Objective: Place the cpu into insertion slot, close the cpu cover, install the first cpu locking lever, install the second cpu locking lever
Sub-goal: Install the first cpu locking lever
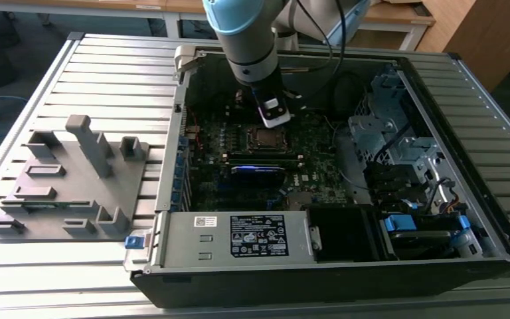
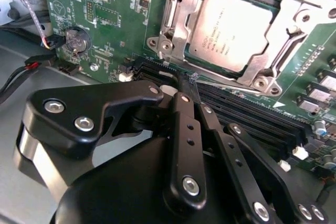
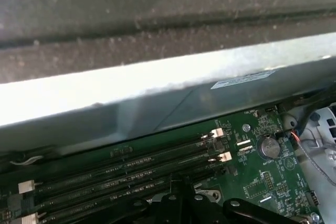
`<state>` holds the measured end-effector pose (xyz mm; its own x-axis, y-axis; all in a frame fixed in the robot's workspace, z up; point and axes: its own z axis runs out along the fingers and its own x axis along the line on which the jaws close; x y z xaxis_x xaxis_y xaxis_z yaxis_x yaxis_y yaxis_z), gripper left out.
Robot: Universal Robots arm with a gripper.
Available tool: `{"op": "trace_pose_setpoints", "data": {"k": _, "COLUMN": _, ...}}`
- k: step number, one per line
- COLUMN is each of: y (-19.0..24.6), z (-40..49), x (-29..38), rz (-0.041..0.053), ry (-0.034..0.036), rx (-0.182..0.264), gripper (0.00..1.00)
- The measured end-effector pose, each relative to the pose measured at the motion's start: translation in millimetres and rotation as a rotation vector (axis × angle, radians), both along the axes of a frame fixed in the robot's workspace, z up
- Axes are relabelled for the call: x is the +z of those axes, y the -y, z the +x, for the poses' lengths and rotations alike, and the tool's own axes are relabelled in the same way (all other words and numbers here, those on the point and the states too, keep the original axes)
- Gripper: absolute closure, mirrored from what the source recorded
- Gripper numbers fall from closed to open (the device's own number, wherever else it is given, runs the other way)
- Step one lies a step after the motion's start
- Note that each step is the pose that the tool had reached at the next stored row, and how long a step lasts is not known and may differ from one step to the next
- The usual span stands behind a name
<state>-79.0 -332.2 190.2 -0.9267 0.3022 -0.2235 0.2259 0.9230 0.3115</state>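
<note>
Cpu (image 2: pixel 231 30) sits seated in insertion slot (image 1: pixel 262 137), mid-motherboard; cpu cover (image 2: pixel 181 19) lies closed over its edges. Fingers of gripper (image 2: pixel 190 85) are drawn together, nothing evidently held, tips at the end of thin locking lever (image 2: pixel 236 92). Lever latching looks unfinished.

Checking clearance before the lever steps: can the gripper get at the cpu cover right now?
Probably yes. The gripper hangs over the memory slots right beside the cpu cover, which lies flat over the cpu, and nothing stands between them.
</note>
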Motion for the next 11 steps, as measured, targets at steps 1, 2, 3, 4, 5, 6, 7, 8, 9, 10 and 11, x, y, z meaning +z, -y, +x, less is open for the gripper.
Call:
{"op": "trace_pose_setpoints", "data": {"k": 1, "y": -0.4, "z": -0.1, "x": -0.2, "rz": 0.0001, "ry": 0.0, "rx": -0.005, "gripper": 0.9}}
{"op": "trace_pose_setpoints", "data": {"k": 2, "y": -0.7, "z": -0.1, "x": -0.4, "rz": 0.0001, "ry": 0.0, "rx": -0.01, "gripper": 0.9}}
{"op": "trace_pose_setpoints", "data": {"k": 3, "y": -1.1, "z": -0.1, "x": -0.6, "rz": 0.0003, "ry": 0.0001, "rx": -0.015, "gripper": 0.9}}
{"op": "trace_pose_setpoints", "data": {"k": 4, "y": -1.3, "z": -0.1, "x": -0.8, "rz": 0.0003, "ry": 0.0002, "rx": -0.019, "gripper": 0.9}}
{"op": "trace_pose_setpoints", "data": {"k": 5, "y": -1.4, "z": -0.2, "x": -0.9, "rz": 0.0004, "ry": 0.0003, "rx": -0.022, "gripper": 0.9}}
{"op": "trace_pose_setpoints", "data": {"k": 6, "y": -1.4, "z": -0.3, "x": -0.8, "rz": 0.0002, "ry": 0.0001, "rx": -0.022, "gripper": 0.9}}
{"op": "trace_pose_setpoints", "data": {"k": 7, "y": -1.4, "z": -0.3, "x": -0.8, "rz": 0.0001, "ry": 0.0001, "rx": -0.023, "gripper": 0.9}}
{"op": "trace_pose_setpoints", "data": {"k": 8, "y": -1.4, "z": -0.3, "x": -0.8, "rz": 0.0, "ry": 0.0, "rx": -0.023, "gripper": 0.9}}
{"op": "trace_pose_setpoints", "data": {"k": 9, "y": -1.4, "z": -0.3, "x": -0.8, "rz": 0.0, "ry": 0.0, "rx": -0.023, "gripper": 0.9}}
{"op": "trace_pose_setpoints", "data": {"k": 10, "y": -1.5, "z": -0.3, "x": -0.9, "rz": -0.0001, "ry": 0.0, "rx": -0.023, "gripper": 0.9}}
{"op": "trace_pose_setpoints", "data": {"k": 11, "y": -1.5, "z": -0.3, "x": -1.0, "rz": -0.0001, "ry": 0.0, "rx": -0.023, "gripper": 0.9}}
